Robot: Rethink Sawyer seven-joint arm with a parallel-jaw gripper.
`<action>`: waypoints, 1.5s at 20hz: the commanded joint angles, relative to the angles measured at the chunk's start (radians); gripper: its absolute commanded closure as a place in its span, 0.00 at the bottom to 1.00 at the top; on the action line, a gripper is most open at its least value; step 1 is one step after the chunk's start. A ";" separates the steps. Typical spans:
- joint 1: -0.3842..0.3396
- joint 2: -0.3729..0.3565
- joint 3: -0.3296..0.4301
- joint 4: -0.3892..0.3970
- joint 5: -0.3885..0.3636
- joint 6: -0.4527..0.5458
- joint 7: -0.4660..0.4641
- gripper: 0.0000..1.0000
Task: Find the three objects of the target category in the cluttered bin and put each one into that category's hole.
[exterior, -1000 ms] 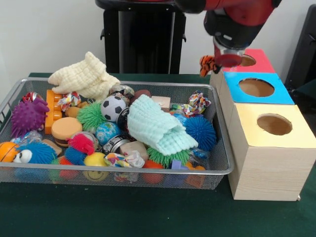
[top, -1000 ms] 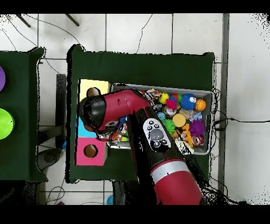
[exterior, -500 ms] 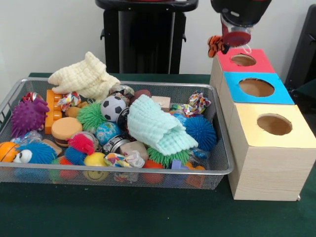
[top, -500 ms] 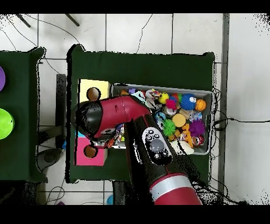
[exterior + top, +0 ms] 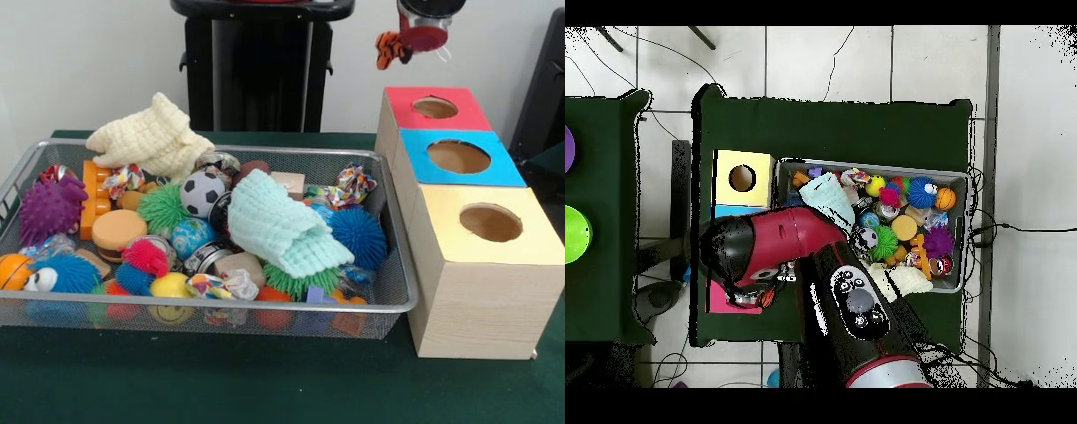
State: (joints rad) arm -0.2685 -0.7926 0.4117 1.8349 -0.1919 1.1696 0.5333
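My gripper (image 5: 417, 40) is at the top edge of the front view, shut on a small orange-and-black striped tiger plush (image 5: 387, 49) that hangs at its left side. It holds the tiger high above the red-panelled hole (image 5: 435, 107), a little to the hole's left. In the overhead view the arm's head (image 5: 740, 255) covers most of the red panel (image 5: 720, 300). The silver wire-mesh bin (image 5: 265, 306) stands left of the boxes, full of toys. No bear plush shows among the clutter.
The blue-panelled hole (image 5: 458, 156) and the yellow-panelled hole (image 5: 491, 222) sit in front of the red one. In the bin lie a cream cloth (image 5: 150, 137), a mint cloth (image 5: 282, 230), a soccer ball (image 5: 202, 193) and spiky balls (image 5: 48, 208).
The gripper has risen with the tiger plush, from beside the red box's far corner to high above it. The toys in the bin have not moved.
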 commanded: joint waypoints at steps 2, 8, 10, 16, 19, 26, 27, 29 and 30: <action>0.001 0.065 0.089 0.155 0.161 -0.238 0.185 1.00; -0.017 0.107 0.132 0.198 0.244 -0.385 0.167 1.00; -0.019 0.118 0.143 0.202 0.253 -0.416 0.165 1.00; -0.020 0.156 0.145 0.182 0.234 -0.454 0.155 1.00; -0.024 0.169 0.137 0.172 0.208 -0.459 0.144 1.00; -0.021 0.183 0.123 0.160 0.180 -0.454 0.136 1.00; -0.019 0.188 0.119 0.157 0.174 -0.455 0.134 1.00; -0.022 0.196 0.119 0.160 0.168 -0.471 0.130 1.00; -0.023 0.200 0.122 0.161 0.169 -0.480 0.129 1.00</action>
State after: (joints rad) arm -0.2671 -0.6504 0.5040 1.9798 0.0105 0.7543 0.5333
